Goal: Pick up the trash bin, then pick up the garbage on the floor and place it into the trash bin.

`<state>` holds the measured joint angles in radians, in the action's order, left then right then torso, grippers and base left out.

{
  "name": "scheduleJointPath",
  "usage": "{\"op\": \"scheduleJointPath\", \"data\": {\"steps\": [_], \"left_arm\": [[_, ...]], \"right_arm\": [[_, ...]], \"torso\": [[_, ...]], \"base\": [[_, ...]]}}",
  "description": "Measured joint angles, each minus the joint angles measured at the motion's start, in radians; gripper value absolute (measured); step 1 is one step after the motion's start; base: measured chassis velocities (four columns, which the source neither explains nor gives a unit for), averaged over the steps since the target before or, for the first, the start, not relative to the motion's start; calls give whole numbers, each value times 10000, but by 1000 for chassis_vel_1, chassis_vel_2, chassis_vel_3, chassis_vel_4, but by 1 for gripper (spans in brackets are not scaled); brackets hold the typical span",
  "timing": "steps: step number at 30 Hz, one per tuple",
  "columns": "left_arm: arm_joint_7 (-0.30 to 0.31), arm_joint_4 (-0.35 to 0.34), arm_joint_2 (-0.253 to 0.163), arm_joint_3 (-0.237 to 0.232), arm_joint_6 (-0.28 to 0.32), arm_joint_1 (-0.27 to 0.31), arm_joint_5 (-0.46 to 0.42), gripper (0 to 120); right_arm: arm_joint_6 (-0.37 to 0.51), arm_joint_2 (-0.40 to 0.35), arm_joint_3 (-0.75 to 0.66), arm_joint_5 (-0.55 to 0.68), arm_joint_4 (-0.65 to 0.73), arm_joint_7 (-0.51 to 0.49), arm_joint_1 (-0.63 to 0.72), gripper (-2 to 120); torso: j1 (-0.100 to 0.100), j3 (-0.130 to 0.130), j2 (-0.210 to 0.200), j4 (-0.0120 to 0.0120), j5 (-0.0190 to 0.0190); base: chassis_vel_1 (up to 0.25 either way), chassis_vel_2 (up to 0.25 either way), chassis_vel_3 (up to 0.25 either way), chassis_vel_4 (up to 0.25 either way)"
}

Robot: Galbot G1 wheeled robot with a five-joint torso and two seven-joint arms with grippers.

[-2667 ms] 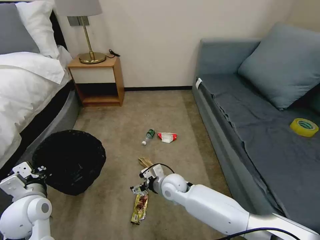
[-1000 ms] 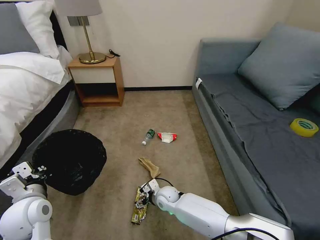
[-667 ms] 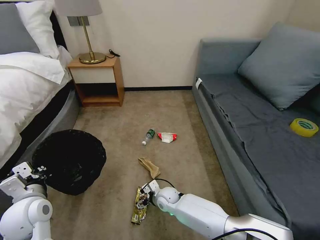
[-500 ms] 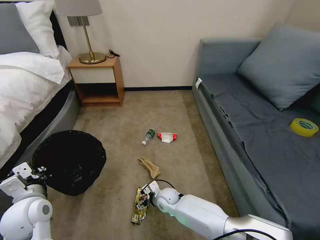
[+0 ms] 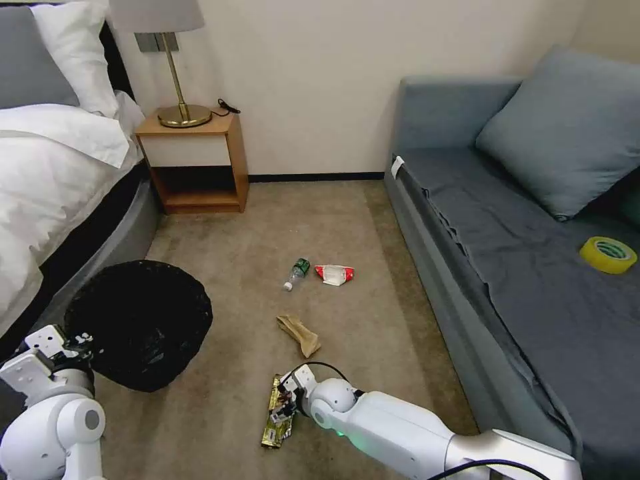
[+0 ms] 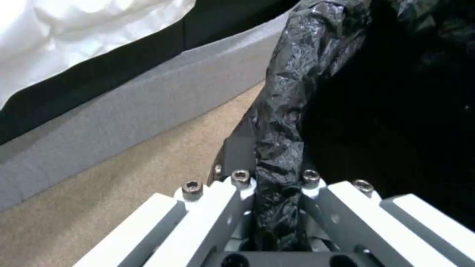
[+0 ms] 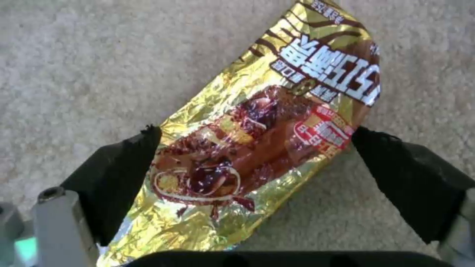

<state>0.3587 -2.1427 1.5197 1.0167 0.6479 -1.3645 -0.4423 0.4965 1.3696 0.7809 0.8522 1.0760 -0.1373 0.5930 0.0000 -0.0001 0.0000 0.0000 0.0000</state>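
Right wrist view: crinkled gold-brown snack wrapper [image 7: 257,148].

Glossy crinkled foil wrapper [image 7: 257,141]; matt carpet [image 7: 74,66]; shiny plastic liner [image 6: 287,111]

You count four litter pieces on carpet: one wrapper [image 5: 279,417] nearest, one paper wad [image 5: 299,335] just beyond, one bottle [image 5: 296,273] and one packet [image 5: 335,274] farther, side by side. One bin [image 5: 139,322] at near left. One tape roll [image 5: 607,254] on sofa, right. One sofa [image 5: 533,267], one cushion [image 5: 567,127]. One nightstand [image 5: 193,162], one lamp [image 5: 175,67], far left. One bed [image 5: 47,173], two pillows. Two grippers: left [image 5: 79,343], right [image 5: 285,397].
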Motion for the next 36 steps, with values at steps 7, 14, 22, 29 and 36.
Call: {"op": "scheduleJointPath", "data": {"steps": [7,14,22,29,36], "left_arm": [[2,53,14,-14,-7,38,29,2],[3,76,21,-20,-8,49,41,2],[3,80,44,-51,-9,61,70,2],[3,80,53,-50,-15,44,81,2],[-2,100,56,-56,-35,72,99,2]], "right_arm": [[-19,8,16,-29,29,-12,-16,82],[-41,8,24,-60,30,-12,-25,68],[-109,54,203,-238,-87,63,19,65],[-304,131,295,-398,-211,81,41,61],[-355,104,290,-426,-203,82,27,36]], "torso": [[0,0,0,0,0],[0,0,0,0,0],[0,0,1,0,0],[0,0,3,-3,-2],[0,1,2,-1,3]], "base": [[0,0,0,0],[0,0,0,0],[0,0,0,0],[0,0,0,0],[0,0,0,0]]}}
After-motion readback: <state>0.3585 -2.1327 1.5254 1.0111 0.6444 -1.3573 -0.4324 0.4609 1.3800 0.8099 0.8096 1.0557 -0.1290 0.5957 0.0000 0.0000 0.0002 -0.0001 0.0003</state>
